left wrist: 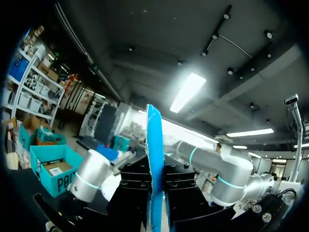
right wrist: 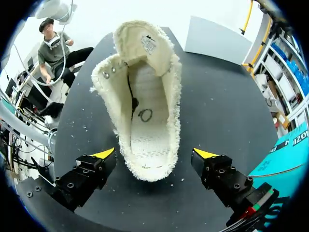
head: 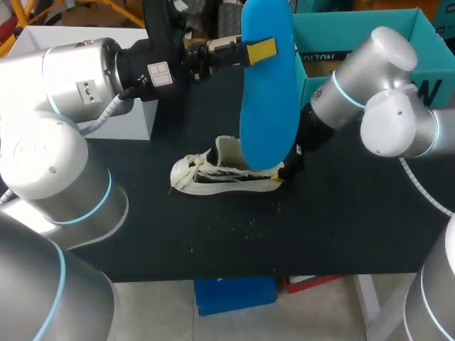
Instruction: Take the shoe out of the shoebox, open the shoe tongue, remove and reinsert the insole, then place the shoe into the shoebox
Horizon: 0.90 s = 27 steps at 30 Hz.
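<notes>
On the dark table (head: pixel 355 227) you have one shoe (head: pixel 213 177), one insole (head: pixel 266 92), blue, and one shoebox (head: pixel 355 35), teal, at 1 o'clock from the shoe. Your left gripper (head: pixel 259 48) is closed on the insole and holds it upright above the shoe; the left wrist view shows the insole only edge-on. Your right gripper (right wrist: pixel 154 153) stands wide open, one finger at each side of the heel, not touching it. Only the right wrist view looks inside the shoe, with the tongue pulled open. In the head view the insole hides part of the shoe, and your right arm covers part of the shoebox.
</notes>
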Available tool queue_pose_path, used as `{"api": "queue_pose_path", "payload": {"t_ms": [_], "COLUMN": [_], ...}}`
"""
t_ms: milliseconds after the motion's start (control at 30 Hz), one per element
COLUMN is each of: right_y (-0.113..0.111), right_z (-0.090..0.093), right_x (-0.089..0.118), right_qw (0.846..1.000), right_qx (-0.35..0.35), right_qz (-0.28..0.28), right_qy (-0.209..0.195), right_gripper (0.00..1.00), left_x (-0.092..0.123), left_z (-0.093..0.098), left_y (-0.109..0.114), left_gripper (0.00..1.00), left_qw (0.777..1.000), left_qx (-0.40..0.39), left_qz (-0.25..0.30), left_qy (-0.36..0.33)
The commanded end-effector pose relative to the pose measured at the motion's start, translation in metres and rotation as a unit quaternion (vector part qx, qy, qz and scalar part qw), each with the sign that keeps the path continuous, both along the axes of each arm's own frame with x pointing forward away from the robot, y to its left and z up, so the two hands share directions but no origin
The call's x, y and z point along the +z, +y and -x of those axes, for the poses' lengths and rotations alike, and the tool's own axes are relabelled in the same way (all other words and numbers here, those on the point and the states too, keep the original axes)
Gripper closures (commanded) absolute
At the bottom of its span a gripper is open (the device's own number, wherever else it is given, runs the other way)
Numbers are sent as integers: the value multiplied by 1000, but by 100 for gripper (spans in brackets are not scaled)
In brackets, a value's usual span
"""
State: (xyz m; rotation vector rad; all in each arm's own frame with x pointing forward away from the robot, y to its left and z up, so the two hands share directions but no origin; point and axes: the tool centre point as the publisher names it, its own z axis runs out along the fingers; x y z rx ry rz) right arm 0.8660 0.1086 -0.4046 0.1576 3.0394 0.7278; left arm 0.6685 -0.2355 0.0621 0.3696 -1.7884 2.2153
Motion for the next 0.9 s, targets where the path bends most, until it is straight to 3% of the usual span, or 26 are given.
{"api": "queue_pose_path", "payload": {"t_ms": [33,267,900], "right_y": [6,9,17], "right_z": [-1,2,-1], "right_x": [0,-3,-12], "right_qw": [992,988,987], "right_qx": [-1,0,-2], "right_qz": [122,151,158], "right_qy": [15,23,28], "right_gripper": [0,0,0], "left_x": [0,0,0], "left_z": [0,0,0], "left_y": [-3,-3,-3], "left_gripper": [100,100,100], "left_qw": [1000,1000,1000], "left_qx": [2,2,2], "left_qz": [0,0,0], "left_qy": [0,0,0]}}
